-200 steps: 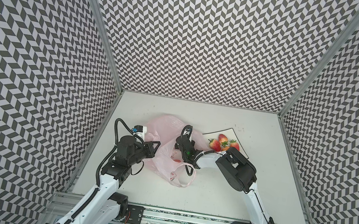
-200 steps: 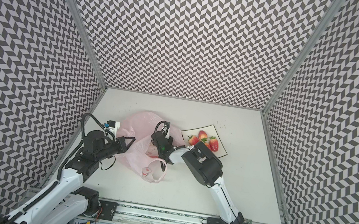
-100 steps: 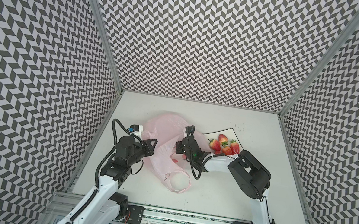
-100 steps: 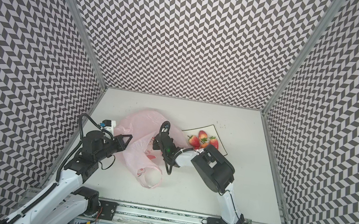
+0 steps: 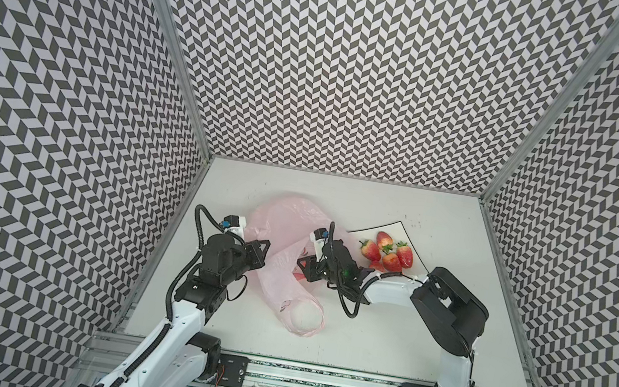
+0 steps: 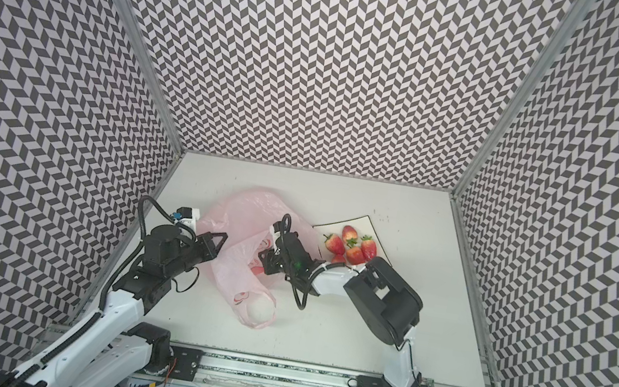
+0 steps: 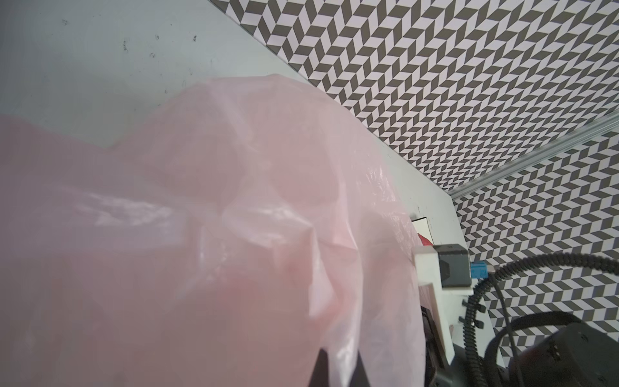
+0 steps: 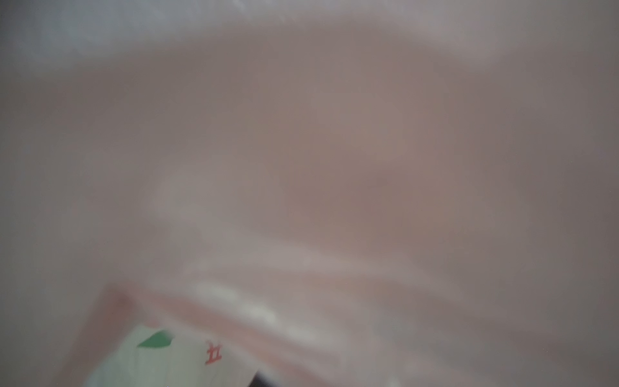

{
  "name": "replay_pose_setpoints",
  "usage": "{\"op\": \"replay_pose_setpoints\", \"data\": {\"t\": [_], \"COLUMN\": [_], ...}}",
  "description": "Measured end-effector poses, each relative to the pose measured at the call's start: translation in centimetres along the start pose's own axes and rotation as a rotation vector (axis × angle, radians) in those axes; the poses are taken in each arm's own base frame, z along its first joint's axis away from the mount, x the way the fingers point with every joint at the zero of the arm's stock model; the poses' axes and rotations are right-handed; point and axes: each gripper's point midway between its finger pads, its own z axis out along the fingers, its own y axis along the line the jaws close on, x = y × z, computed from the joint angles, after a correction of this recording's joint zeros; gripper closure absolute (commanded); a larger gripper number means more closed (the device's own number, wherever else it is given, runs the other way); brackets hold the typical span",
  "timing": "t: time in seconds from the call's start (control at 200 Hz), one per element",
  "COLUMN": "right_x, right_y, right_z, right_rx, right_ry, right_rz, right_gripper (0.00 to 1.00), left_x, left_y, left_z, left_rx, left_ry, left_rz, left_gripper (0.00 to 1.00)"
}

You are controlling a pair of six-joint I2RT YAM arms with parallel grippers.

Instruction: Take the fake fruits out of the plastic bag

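Chevron-patterned walls enclose a white surface [image 5: 381, 340]. The left tool [image 5: 262, 247] is clamped shut on the plastic bag [image 5: 286, 220], which stretches from it to the right tool [image 5: 302, 271]. The right tool's tips are buried in the film; its state cannot be told. Just behind the right tool, 5 fake fruits [image 5: 386, 253] sit on a plate [image 5: 398, 229].

Pink bag [image 6: 241, 230] — strawberries [image 6: 350, 245] on plate [image 6: 366, 224].

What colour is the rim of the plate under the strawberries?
Black, around a white plate; it shows best in a top view.
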Motion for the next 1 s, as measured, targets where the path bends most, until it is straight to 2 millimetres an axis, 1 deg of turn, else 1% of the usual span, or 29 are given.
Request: {"op": "replay_pose_setpoints", "data": {"t": [0.14, 0.421, 0.556, 0.681, 0.751, 0.826, 0.926, 1.002], "right_x": [1.3, 3.4, 4.4, 4.6, 4.0, 2.5, -0.3, -2.5], "right_y": [0.8, 3.2, 3.6, 3.1, 2.4, 1.3, -0.4, -2.2], "right_z": [-2.4, -7.5, -9.9, -12.3, -13.6, -15.2, -17.4, -18.9], "right_rx": [-0.046, -0.175, -0.197, -0.194, -0.182, -0.154, -0.103, -0.052], "right_ry": [0.045, 0.108, 0.130, 0.118, 0.095, 0.042, -0.058, -0.138], "right_rz": [-0.017, -0.059, -0.087, -0.092, -0.082, -0.059, -0.021, 0.015], "right_gripper": [0.68, 0.68, 0.68, 0.68, 0.68, 0.69, 0.70, 0.70], "left_x": [-0.2, -1.1, -1.2, -1.2, -1.2, -1.2, -1.3, -1.2], "left_y": [0.2, 0.2, 0.4, 0.4, 0.5, 0.4, 0.4, 0.4], "left_z": [0.0, -0.6, -0.6, -0.6, -0.6, -0.7, -0.7, -0.7], "left_rx": [-0.013, -0.024, -0.031, -0.035, -0.037, -0.036, -0.035, -0.034], "left_ry": [-0.012, -0.058, -0.063, -0.063, -0.063, -0.066, -0.067, -0.067], "left_rz": [-0.005, -0.011, -0.014, -0.014, -0.014, -0.011, -0.009, -0.009], "left_gripper": [1.00, 1.00, 1.00, 1.00, 1.00, 1.00, 1.00, 1.00]}}
